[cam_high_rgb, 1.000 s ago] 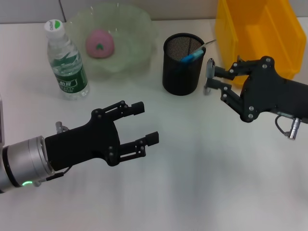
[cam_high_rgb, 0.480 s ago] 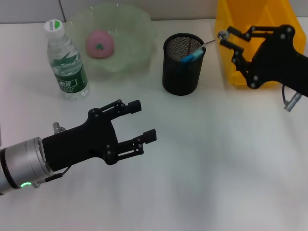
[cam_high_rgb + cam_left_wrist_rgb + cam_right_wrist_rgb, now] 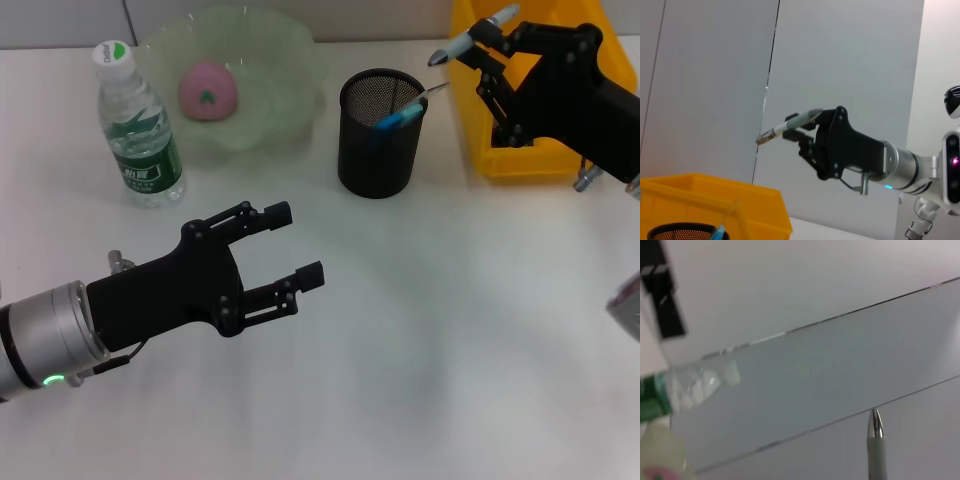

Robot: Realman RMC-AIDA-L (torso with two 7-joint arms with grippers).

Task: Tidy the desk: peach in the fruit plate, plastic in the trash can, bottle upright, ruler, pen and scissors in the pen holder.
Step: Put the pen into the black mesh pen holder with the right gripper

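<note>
The right tool (image 3: 478, 42) is raised above the far right of the desk (image 3: 420, 330), in front of the yellow bin (image 3: 535, 60), and it is clamped on a grey pen (image 3: 470, 36); the pen lies tilted, its tip pointing toward the black mesh pen holder (image 3: 378, 132) and ending just beyond the holder's rim on the bin side. In the left wrist view the same pen (image 3: 788, 126) sticks out from the right tool (image 3: 802, 131) against the grey wall, high over the bin (image 3: 715, 207). The holder stands upright near the middle of the far edge with a blue-handled item (image 3: 400, 116) leaning inside it. The left tool (image 3: 290, 250) hovers over the near left of the desk with its fingers spread wide and nothing between them. The pink peach (image 3: 207, 89) rests in the pale green fruit plate (image 3: 290, 60), and the bottle (image 3: 138, 125) stands upright just beside the plate, on the robot's left of it
</note>
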